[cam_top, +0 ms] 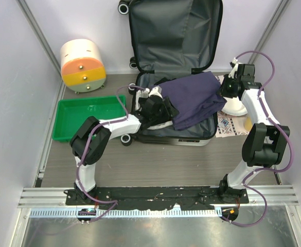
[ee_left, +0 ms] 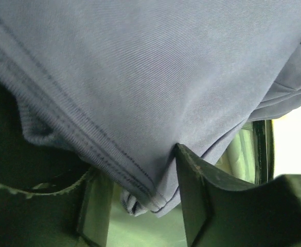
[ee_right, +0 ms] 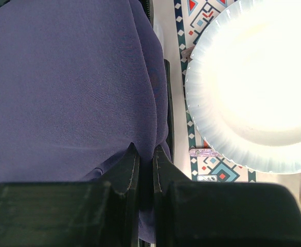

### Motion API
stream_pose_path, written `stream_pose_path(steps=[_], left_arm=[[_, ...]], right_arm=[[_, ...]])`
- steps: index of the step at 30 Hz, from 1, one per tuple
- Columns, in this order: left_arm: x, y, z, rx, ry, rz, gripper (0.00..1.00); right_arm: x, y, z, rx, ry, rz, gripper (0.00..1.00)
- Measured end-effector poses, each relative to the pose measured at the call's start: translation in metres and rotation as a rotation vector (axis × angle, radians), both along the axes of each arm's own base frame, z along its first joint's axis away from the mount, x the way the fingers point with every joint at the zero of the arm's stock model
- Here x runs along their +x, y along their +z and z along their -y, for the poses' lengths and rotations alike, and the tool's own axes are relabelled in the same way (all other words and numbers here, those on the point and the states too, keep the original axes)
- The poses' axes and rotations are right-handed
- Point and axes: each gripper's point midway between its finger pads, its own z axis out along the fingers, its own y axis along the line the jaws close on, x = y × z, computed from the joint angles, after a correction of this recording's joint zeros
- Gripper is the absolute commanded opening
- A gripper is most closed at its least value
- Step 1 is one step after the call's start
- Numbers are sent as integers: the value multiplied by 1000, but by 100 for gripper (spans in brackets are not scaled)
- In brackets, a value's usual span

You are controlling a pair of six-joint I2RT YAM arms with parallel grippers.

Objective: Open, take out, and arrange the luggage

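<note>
Black fingers [ee_right: 122,172] on a dark blue cloth [ee_right: 63,87], at the open suitcase [cam_top: 176,31].

Right jaws are almost closed, pinching a fold at the cloth's right edge, beside a white paper plate [ee_right: 248,87] that sits on a patterned mat [ee_right: 212,170]. Left jaws stand partly open astride the stitched hem at the cloth's left end; one finger [ee_left: 201,185] touches the fabric, but nothing is clamped between them. The suitcase lies toward the back of the bench [cam_top: 165,164], its base flat and its grey-lined lid propped upright against the rear wall. The cloth is draped over the base and spills over its right side. A green tray [cam_top: 83,121] sits left of the suitcase, with a cream-and-orange cylinder [cam_top: 83,64] behind it.
</note>
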Motion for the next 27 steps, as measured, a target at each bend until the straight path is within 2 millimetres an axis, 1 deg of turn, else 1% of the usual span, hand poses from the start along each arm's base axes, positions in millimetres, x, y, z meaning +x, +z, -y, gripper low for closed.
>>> stream_pose_path(steps=[2,3,5,6,8,9,14,16,19,22,23,24,27], left_arm=[[3,6,2,5,-9,17,40],[4,11,3,6,-16,27,35],[9,26,8,-1,-28,60,30],[11,33,10,-5,-33,78,19],[13,42,12,0,-41,100,8],[13,45,13,7,-48,107,0],[11,50,9,67,-73,123,0],[11,53,8,99,-90,135,0],[10,64,6,154,-131,171,0],[8,85,0,211,-179,221,0],[6,95,-4,223,-195,242,0],[3,106,-8,227,-211,261,0],[-3,135,-29,230,-243,303,0]], right_arm=[[0,0,0,0,1,0,1],[0,0,0,0,1,0,1],[0,0,0,-1,1,0,1],[0,0,0,-2,2,0,1],[0,0,0,-2,5,1,1],[0,0,-1,-2,8,2,1],[-1,7,-4,2,33,19,1],[-3,14,-7,7,50,36,1],[-6,30,-13,24,77,76,1],[-11,48,-18,43,96,119,1],[-12,57,-20,54,103,139,1],[-13,61,-22,61,107,149,1],[-18,80,-33,101,138,192,1]])
